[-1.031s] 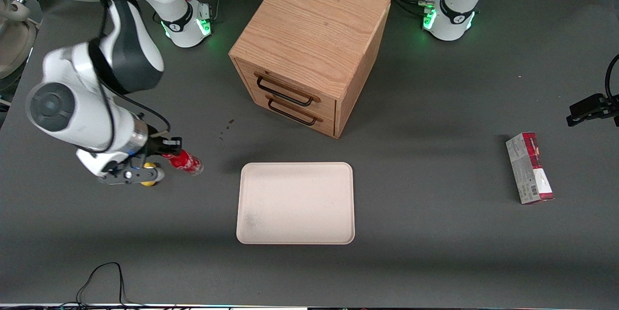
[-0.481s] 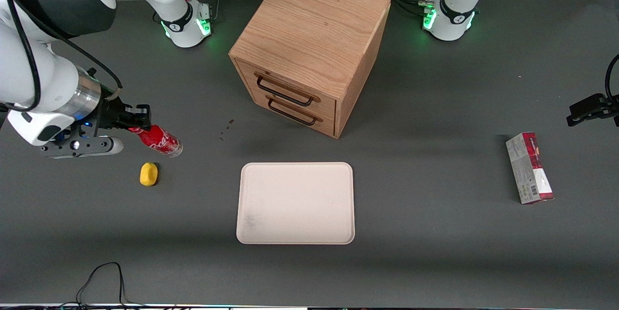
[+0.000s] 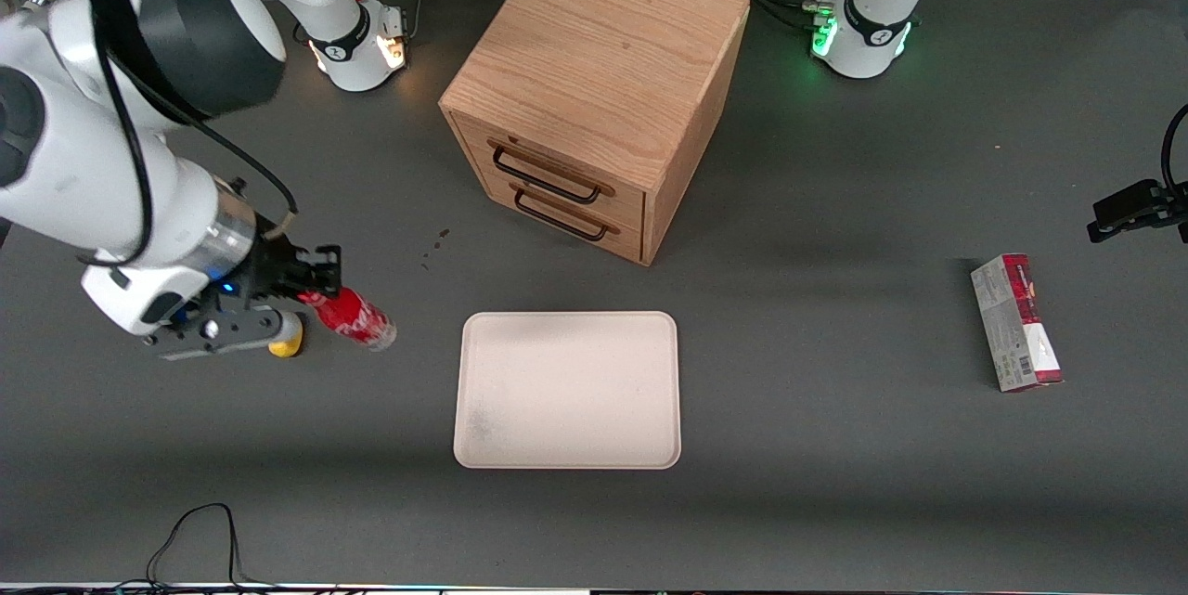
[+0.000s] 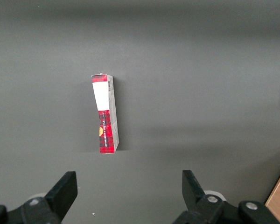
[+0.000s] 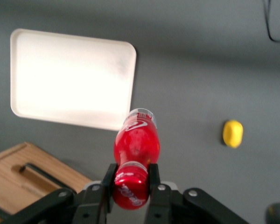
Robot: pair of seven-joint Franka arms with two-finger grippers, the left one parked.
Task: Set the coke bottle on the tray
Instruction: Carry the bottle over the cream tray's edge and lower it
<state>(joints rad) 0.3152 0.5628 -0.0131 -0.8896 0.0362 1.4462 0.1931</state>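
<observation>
My right gripper (image 3: 311, 284) is shut on the cap end of the coke bottle (image 3: 355, 318), a small red bottle with white lettering, and holds it tilted above the table beside the tray, toward the working arm's end. In the right wrist view the fingers (image 5: 109, 179) clamp the red cap of the coke bottle (image 5: 136, 144) from both sides, with its clear base pointing away. The cream tray (image 3: 568, 389) lies flat in the middle of the table, nearer the front camera than the drawer box, and also shows in the right wrist view (image 5: 70, 77). The tray holds nothing.
A wooden drawer box (image 3: 594, 89) with two black handles stands farther from the camera than the tray. A yellow oval lump (image 3: 288, 344) lies on the table under the gripper, also in the wrist view (image 5: 233, 133). A red-and-grey carton (image 3: 1016, 321) lies toward the parked arm's end.
The gripper, still shut on the bottle, rose and drew away from the tray, then came back down toward the tray and the front camera, now partly covering the yellow lump.
</observation>
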